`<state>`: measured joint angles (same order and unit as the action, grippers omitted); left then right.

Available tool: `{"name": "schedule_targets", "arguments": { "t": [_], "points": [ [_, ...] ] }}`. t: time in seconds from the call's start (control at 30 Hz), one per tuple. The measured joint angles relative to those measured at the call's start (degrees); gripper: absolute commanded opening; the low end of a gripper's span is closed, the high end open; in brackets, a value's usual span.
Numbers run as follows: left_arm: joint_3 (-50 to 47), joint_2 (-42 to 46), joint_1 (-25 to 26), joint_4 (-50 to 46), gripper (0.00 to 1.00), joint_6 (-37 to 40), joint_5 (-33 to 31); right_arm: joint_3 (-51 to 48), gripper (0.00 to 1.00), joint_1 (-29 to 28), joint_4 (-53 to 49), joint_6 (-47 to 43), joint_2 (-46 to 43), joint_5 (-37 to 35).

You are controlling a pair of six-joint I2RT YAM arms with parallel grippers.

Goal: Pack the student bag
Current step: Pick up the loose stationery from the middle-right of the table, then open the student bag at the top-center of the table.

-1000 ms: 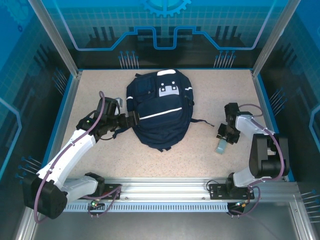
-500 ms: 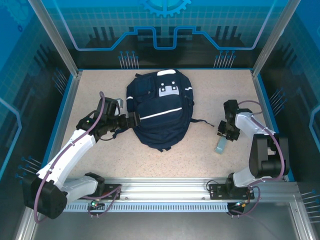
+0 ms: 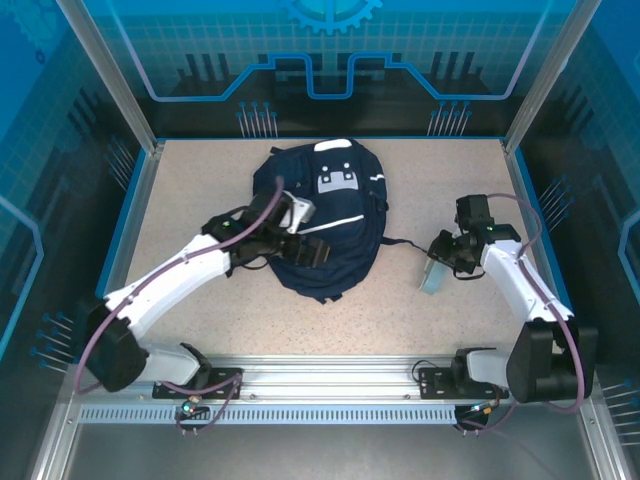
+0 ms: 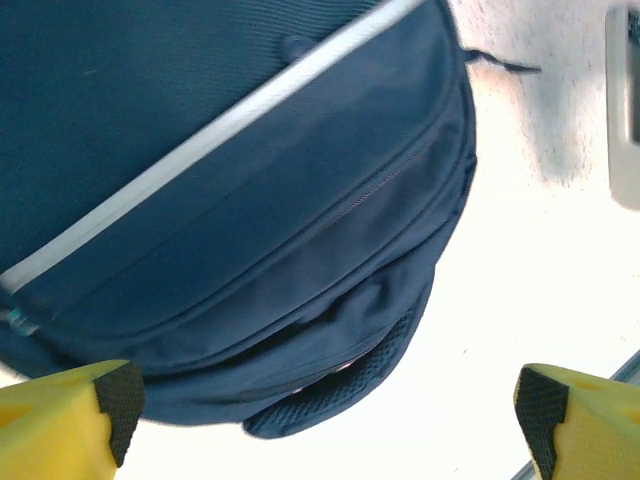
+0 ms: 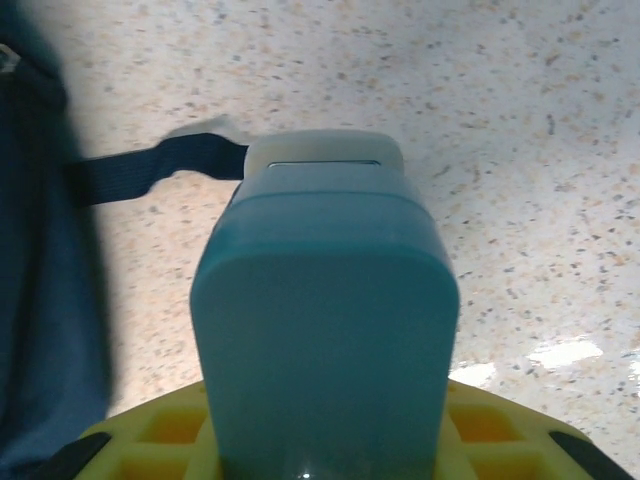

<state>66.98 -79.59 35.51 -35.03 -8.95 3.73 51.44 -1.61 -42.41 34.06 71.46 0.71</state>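
Teal case (image 5: 325,300) clamped in right gripper (image 3: 441,263); left gripper (image 3: 308,250) gaping, empty, above student bag (image 3: 340,225). Risk of jamming against seemingly zipped fabric, or slipping mid-carry.

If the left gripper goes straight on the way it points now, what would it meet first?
Probably the student bag: the open left gripper points at its lower front panel, which lies between the fingers in the wrist view. How far off it is remains unclear.
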Motion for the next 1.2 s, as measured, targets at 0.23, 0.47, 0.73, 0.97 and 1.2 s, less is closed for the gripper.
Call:
{"name": "schedule_targets", "arguments": {
  "t": [0.23,0.47,0.73,0.97,1.2],
  "points": [
    [9.0,-14.0,2.6,-2.7,0.85,9.4,-4.0,0.0,0.19,-1.0,-0.5,0.3,-1.6,2.6],
    [17.7,-25.1,2.5,-7.4,0.72,13.8,-7.0,0.0,0.20,-2.1,-1.2,0.5,-2.8,2.8],
    [22.3,-27.6,2.8,-12.3,0.58,13.4,-13.2,0.0,0.20,-2.8,-1.4,0.9,-3.3,2.8],
    [24.3,-27.6,2.8,-14.3,0.52,13.4,-14.7,0.0,0.20,-3.4,-1.6,1.1,-3.3,2.8],
    [24.4,-27.6,3.0,-13.7,0.38,13.4,-16.2,0.0,0.20,-3.7,-1.6,1.8,-3.3,2.8]
  ]
}}
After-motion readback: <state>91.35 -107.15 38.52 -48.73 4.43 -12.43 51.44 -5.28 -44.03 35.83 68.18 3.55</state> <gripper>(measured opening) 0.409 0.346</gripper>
